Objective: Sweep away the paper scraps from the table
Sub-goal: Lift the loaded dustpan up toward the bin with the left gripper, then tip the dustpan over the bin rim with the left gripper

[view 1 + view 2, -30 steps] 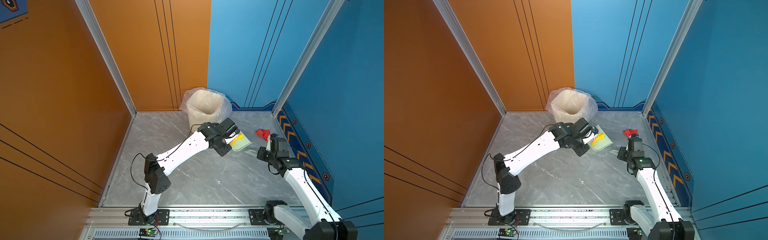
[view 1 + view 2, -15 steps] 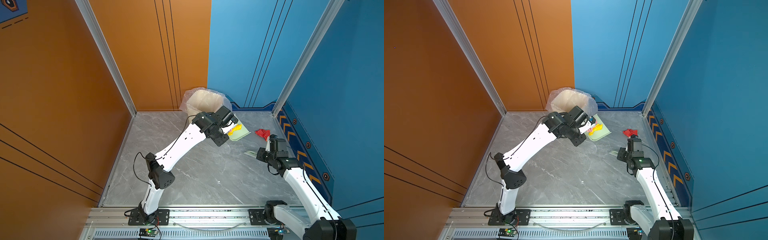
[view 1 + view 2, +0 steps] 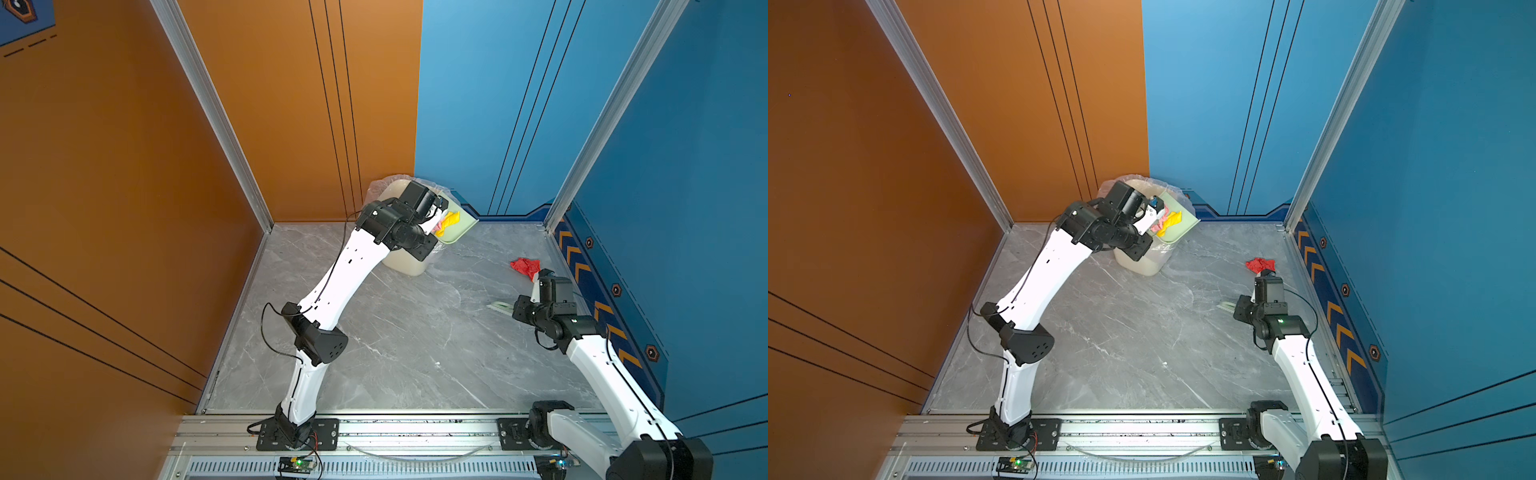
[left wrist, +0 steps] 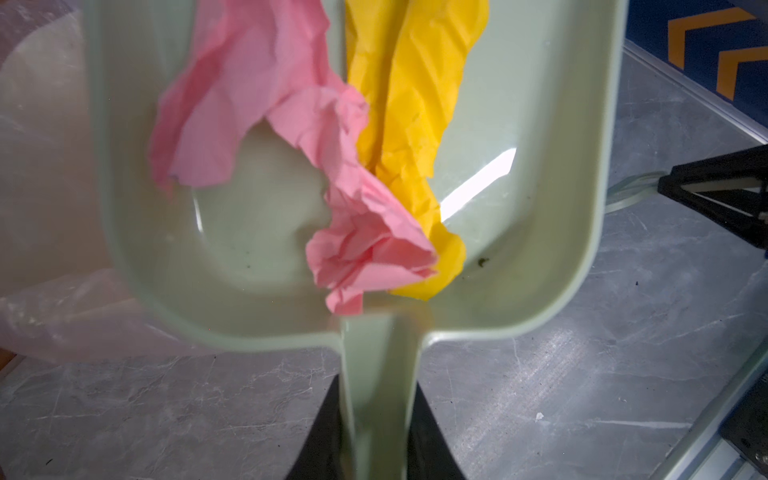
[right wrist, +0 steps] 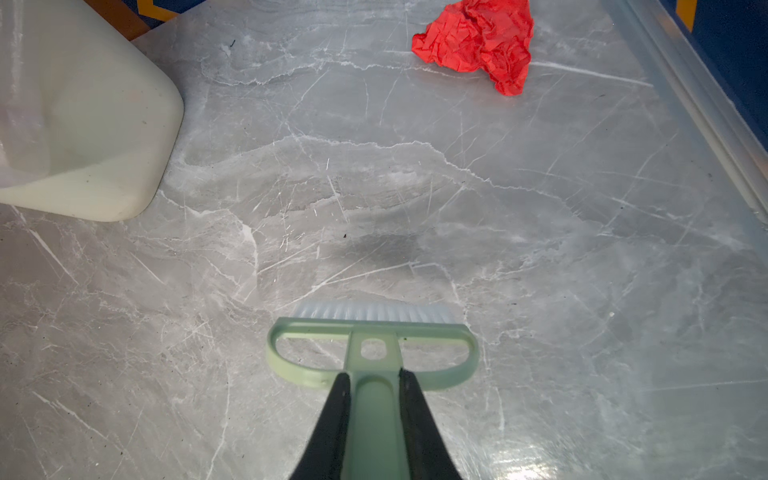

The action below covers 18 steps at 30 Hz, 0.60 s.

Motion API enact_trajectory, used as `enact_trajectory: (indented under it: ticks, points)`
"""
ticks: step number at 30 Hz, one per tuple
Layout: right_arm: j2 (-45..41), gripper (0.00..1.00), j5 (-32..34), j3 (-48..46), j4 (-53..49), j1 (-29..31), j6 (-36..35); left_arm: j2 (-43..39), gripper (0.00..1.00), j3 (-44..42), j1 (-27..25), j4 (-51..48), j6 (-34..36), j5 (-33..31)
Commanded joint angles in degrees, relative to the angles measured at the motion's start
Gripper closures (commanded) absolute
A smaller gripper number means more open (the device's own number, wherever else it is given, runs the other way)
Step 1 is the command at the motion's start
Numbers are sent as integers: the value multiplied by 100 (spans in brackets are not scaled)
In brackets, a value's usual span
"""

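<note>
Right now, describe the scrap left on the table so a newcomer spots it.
Follow the table to its right edge, by the chevron-striped wall. The red scrap lies there, alone on the marble; the pink scrap and yellow scrap sit in the dustpan.

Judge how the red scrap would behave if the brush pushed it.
Likely light: the red scrap is thin crumpled paper, so the brush should shift it easily. Its lumpy, creased shape suggests tumbling or veering rather than rolling straight. The glossy table probably offers little grip.
</note>
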Motion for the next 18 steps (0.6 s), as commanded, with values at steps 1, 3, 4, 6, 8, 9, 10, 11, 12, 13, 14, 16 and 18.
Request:
enact_trajectory:
  ticks: [1,3,4,6,8,9,10,11,12,13,14,16,18]
  points:
    - [47,100,-4,-47,99,-24,96,146,100,306,249,-93,-383,540]
    - [82,100,-17,-18,104,-23,107,200,100,405,354,-85,-532,724]
    - [101,100,-22,-10,101,-16,114,222,100,452,407,-89,-614,805]
    - [129,100,-29,12,100,-16,114,271,100,553,518,-81,-778,988]
    - [137,100,-30,25,109,-16,113,321,100,658,653,-73,-1011,1324]
    - [136,100,-17,26,109,-16,122,341,100,682,725,-51,-1128,1488]
    - [136,100,-27,26,120,-16,121,353,100,716,809,-19,-1241,1674]
    - [137,100,-31,26,125,-11,115,366,100,719,863,39,-1342,1842]
    - [137,100,-29,19,127,-16,114,372,100,720,915,83,-1393,1968]
    - [139,100,-27,1,150,-16,107,381,100,720,951,145,-1445,2111]
    - [146,100,-20,-24,186,-16,109,394,100,720,989,195,-1505,2209]
    - [171,100,-8,-32,209,-16,112,416,100,720,1052,294,-1608,2371]
    - [206,100,-8,-13,232,-16,96,455,100,711,1141,382,-1755,2608]
